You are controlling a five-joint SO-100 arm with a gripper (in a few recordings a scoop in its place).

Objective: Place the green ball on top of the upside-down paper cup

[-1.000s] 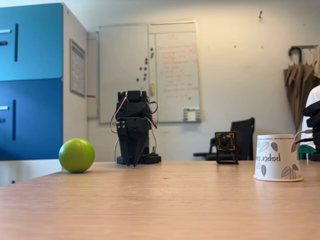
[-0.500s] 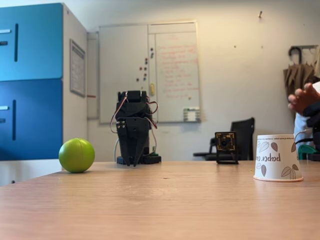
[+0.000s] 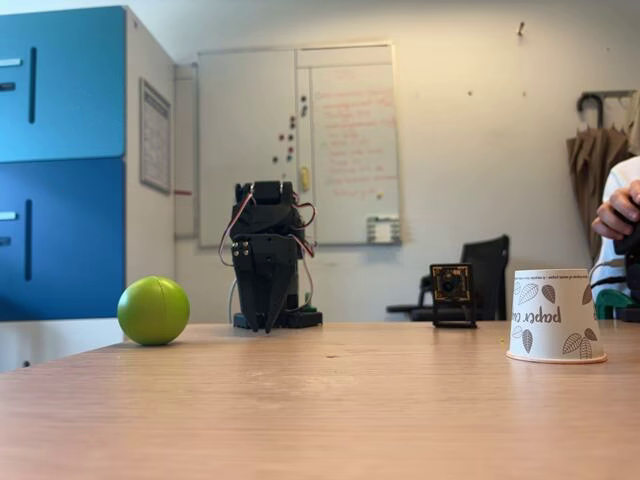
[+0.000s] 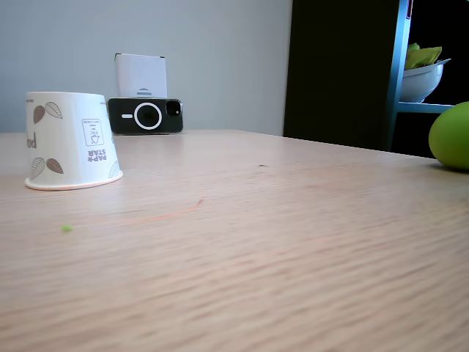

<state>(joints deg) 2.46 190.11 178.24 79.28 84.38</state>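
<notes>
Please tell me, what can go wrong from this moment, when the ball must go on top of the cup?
1. The ball looks about as wide as the cup, and the cup's upturned base is narrower, so the ball may roll off.
2. The cup is light and stands free on the table; a push from the claw could tip or slide it.
3. Ball and cup lie far apart, so the smooth ball might slip during a long carry.

Our arm: all black, cabled

We see a black arm (image 3: 268, 240) built of boxy motor blocks, red and white wires looping down both sides, small pale screws on its tapered end effector (image 3: 267, 322), and a low black base.
</notes>
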